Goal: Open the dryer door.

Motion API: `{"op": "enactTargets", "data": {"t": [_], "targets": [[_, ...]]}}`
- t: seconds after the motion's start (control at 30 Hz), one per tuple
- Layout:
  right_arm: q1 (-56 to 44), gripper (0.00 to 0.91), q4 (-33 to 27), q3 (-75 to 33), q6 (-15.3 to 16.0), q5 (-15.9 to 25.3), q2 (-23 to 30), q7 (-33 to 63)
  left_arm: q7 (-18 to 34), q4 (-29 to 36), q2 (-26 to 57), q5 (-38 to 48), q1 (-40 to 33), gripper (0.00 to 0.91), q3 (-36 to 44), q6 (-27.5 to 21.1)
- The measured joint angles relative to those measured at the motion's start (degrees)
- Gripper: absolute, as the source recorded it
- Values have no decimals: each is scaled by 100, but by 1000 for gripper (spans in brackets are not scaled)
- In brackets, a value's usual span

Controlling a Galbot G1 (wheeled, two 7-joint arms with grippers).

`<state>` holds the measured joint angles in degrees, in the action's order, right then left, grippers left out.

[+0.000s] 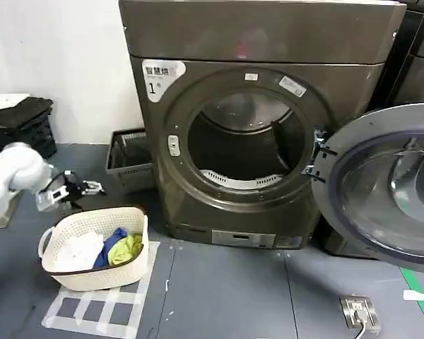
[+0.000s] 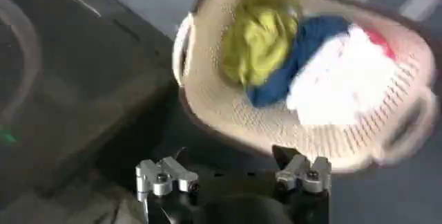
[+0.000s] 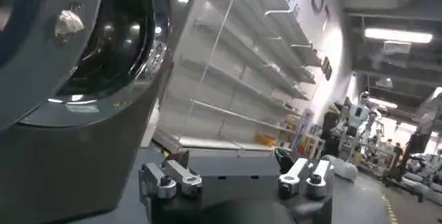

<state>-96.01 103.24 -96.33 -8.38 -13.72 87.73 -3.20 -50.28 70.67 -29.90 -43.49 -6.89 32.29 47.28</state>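
The dryer door (image 1: pixel 389 187), a chrome-ringed porthole with dark glass, stands swung wide to the right of the grey-brown machine marked "1" (image 1: pixel 254 42). The drum opening (image 1: pixel 244 145) is exposed. My left gripper (image 1: pixel 81 189) hangs low at the left, just above and behind a laundry basket, far from the door. In the left wrist view this gripper (image 2: pixel 231 156) is open and holds nothing. My right gripper (image 3: pixel 231 156) is also open and holds nothing. It is beside a dark round chrome-ringed door (image 3: pixel 103 32), and I cannot tell which machine's.
A cream laundry basket (image 1: pixel 138 215) (image 2: pixel 207 108) holding yellow, blue and white clothes sits on a taped floor mark. A grey tray (image 1: pixel 127 159) leans by the dryer's left side. A dark neighbouring machine (image 1: pixel 417 63) stands at the right. A floor socket (image 1: pixel 358 311) lies front right.
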Motion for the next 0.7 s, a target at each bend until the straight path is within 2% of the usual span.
{"op": "enactTargets", "data": {"t": [0.1, 0.37, 0.57, 0.7], "targets": [[-9, 907, 0, -2, 11, -99, 2, -15, -241, -227, -135, -2, -389, 907, 268, 1], [-15, 907, -31, -27, 51, -175, -13, -116, -886, -683, -259, 823, -1259, 907, 1113, -1], [-18, 907, -12, 33, 62, -168, -8, -164, -1953, -866, -227, 2275, -1704, 907, 1877, -5], [-18, 907, 36, 55, 60, -167, 1, -168, -2402, -748, -93, 2866, -1794, 907, 2267, -9]]}}
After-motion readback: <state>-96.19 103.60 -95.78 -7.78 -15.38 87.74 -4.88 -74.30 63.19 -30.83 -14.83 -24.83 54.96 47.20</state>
